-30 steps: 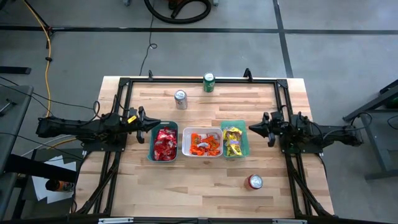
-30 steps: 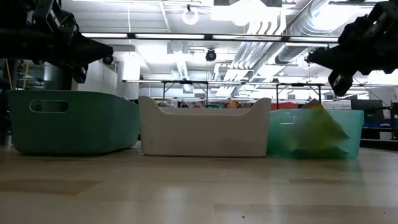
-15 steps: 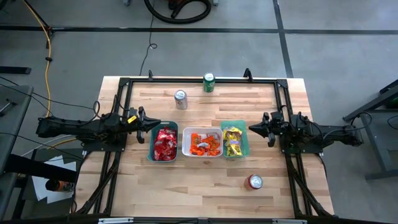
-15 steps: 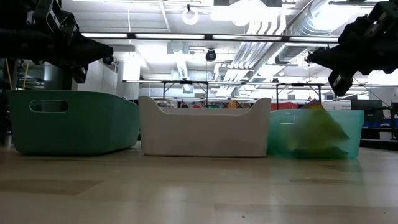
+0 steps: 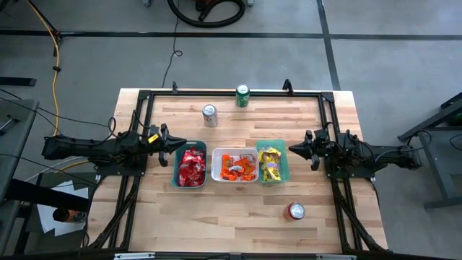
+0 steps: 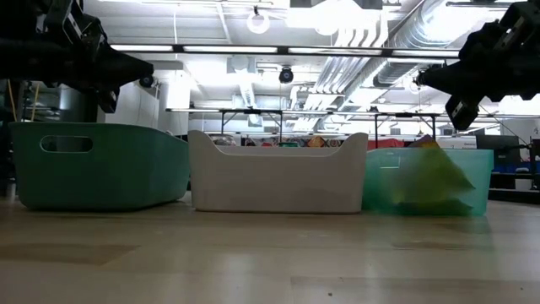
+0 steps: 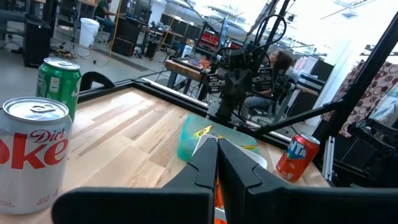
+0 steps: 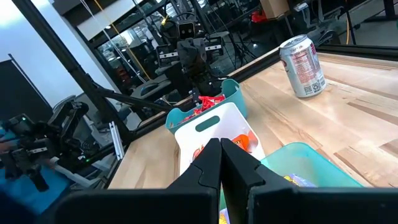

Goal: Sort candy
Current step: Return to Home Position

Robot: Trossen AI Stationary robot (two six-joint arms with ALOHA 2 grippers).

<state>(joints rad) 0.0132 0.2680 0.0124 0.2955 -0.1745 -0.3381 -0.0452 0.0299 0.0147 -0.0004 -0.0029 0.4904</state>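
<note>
Three trays stand in a row at the table's middle: a dark green one with red candy (image 5: 192, 167), a white one with orange candy (image 5: 235, 166), and a light green one with yellow candy (image 5: 271, 163). My left gripper (image 5: 183, 144) hangs shut, just left of the red tray's far corner, above the table. My right gripper (image 5: 292, 149) is shut too, just right of the yellow tray. In the left wrist view the shut fingers (image 7: 217, 163) point over the trays toward my other arm; in the right wrist view the fingers (image 8: 221, 165) point over the white tray (image 8: 214, 129).
A silver can (image 5: 209, 115) and a green can (image 5: 242, 95) stand upright toward the far edge, and a red can (image 5: 296, 211) toward the near right. A dark frame (image 5: 231, 92) runs around the table's edge. Bare wood lies near the front.
</note>
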